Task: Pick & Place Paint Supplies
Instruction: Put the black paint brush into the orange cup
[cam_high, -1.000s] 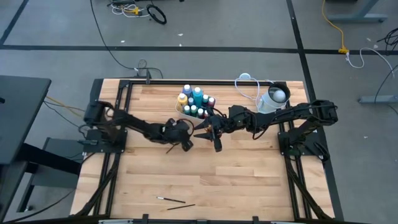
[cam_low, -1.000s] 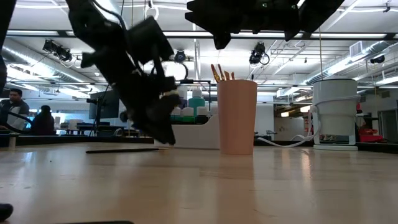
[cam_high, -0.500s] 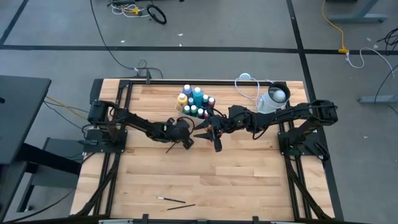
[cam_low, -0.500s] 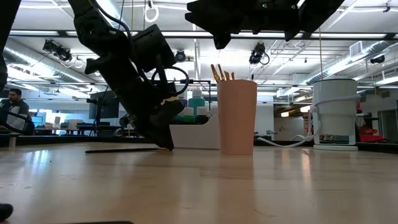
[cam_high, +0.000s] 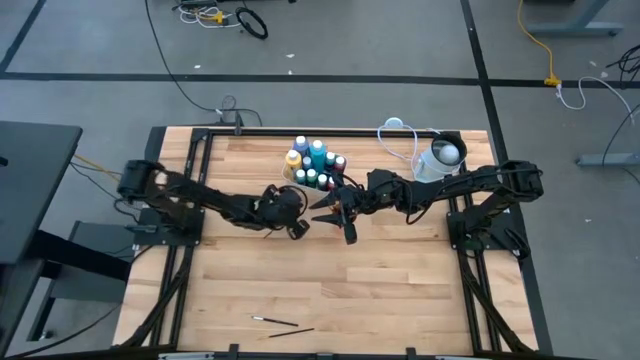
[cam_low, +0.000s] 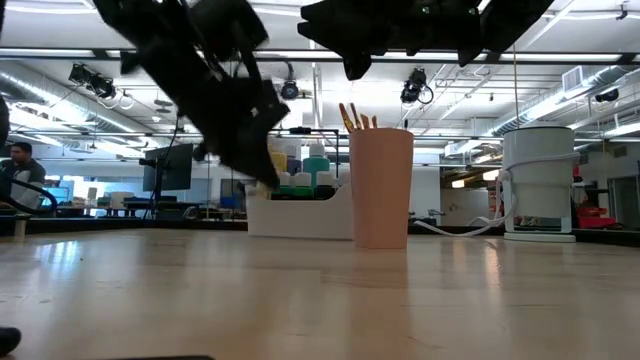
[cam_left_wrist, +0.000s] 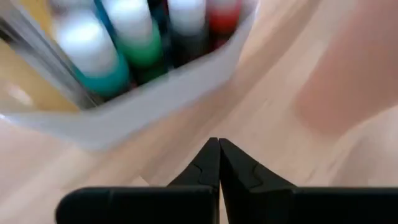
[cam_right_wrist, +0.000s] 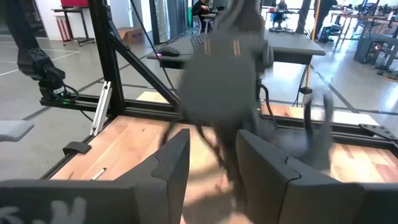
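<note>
Small white-capped paint bottles (cam_high: 315, 165) stand in a white tray (cam_low: 300, 215) at the far middle of the table. Beside it is a pink cup (cam_low: 381, 188) with several brush handles (cam_low: 355, 117) sticking out. My left gripper (cam_high: 297, 228) hangs shut, raised off the table just left of the tray (cam_left_wrist: 155, 93) and cup (cam_left_wrist: 348, 74). The dark brush it closed on is hidden. My right gripper (cam_high: 340, 214) hovers open and level above the cup, nothing between its fingers (cam_right_wrist: 171, 168). My left gripper (cam_left_wrist: 218, 144) is shut on a thin dark brush taken off the table. Its own fingers and arm hide the brush, so the part held cannot be told. The fingers slant downward from the table's left side.
A white-and-grey round container (cam_high: 440, 158) with a cable stands at the far right. Two loose brushes (cam_high: 275, 321) lie near the table's front edge. Bare wood spreads between them and the arms. People sit in the room beyond (cam_low: 20, 170).
My left gripper came down onto a dark brush lying on the table, shut on one end of it, then rose and went a little toward the tray. The brush no longer lies on the table.
</note>
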